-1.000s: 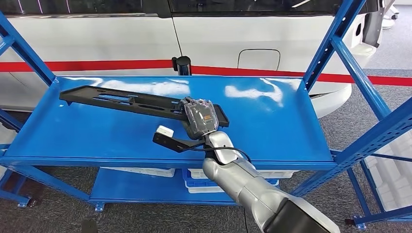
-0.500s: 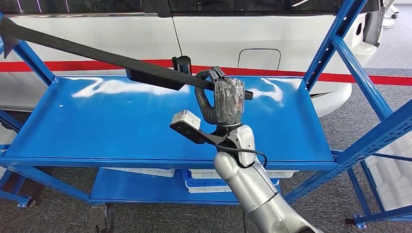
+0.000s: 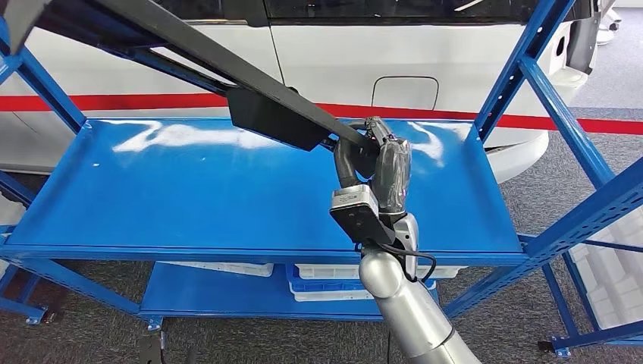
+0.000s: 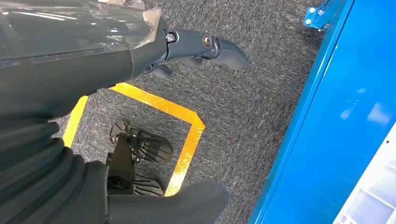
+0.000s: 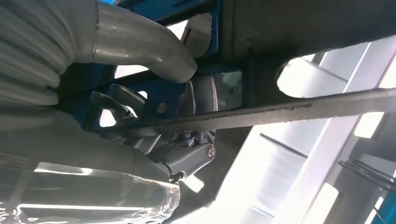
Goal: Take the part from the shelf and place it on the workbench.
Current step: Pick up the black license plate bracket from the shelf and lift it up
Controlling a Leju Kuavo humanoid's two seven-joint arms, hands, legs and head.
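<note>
The part (image 3: 227, 72) had swung higher off the shelf (image 3: 189, 189), gripped at one end by the right robot hand (image 3: 375, 163); the lift looked complete, carrying remained.

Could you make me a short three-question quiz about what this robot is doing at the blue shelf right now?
1. True or false: the long black plastic part lies flat on the blue metal shelf.
2. Which hand holds the part?
A. the left hand
B. the right hand
C. both hands
3. Fill in: behind the shelf stands a white vehicle with a ____ stripe along its side.

Key
1. False: the part is up in the air, slanting high over the shelf top.
2. B: the right hand grips it at one end; the left hand hangs over grey carpet, holding nothing.
3. Red.
</note>
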